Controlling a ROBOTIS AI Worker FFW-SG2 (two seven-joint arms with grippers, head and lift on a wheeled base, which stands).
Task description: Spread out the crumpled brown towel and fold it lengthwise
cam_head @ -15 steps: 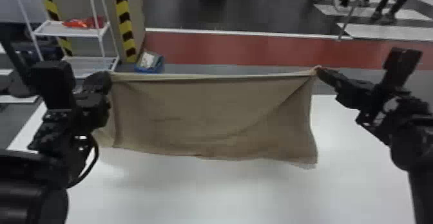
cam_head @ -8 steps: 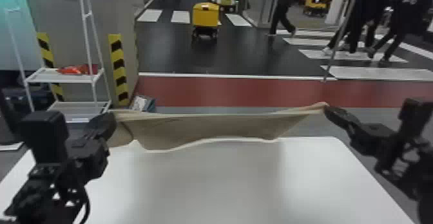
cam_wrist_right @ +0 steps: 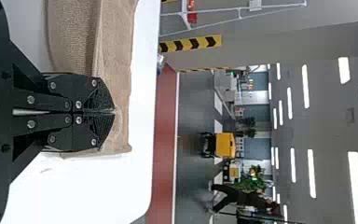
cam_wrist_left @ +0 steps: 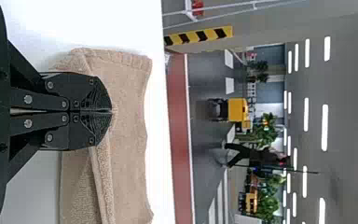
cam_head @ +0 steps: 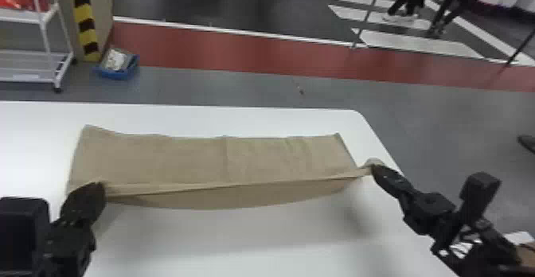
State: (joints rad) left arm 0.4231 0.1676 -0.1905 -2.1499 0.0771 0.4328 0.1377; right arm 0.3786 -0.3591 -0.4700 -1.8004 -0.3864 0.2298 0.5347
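The brown towel (cam_head: pixel 167 157) is stretched long from left to right over the white surface (cam_head: pixel 239 240). Closest in, a soft dark shadow lies on the surface, and over it a flap of towel hangs down from a line held up between the two grippers. The left gripper (cam_head: pixel 99 186) has its jaws pinched tight on the left end of that line. The right gripper (cam_head: pixel 373 169) has its jaws clamped on the right end, near the right edge of the surface. The line goes nearly straight from one to the other. Past it, the rest of the towel goes back toward the far edge of the surface and stops a bit before it. Its back edge is a little wavy.

Behind the surface, on the gray floor, sits a blue box (cam_head: pixel 115 73) with something pale in it. A white rack (cam_head: pixel 51 67) stands to its left, with a red thing (cam_head: pixel 24 2) on it. A red stripe (cam_head: pixel 239 53) runs across the floor, and white crossing bars (cam_head: pixel 418 43) are farther back.
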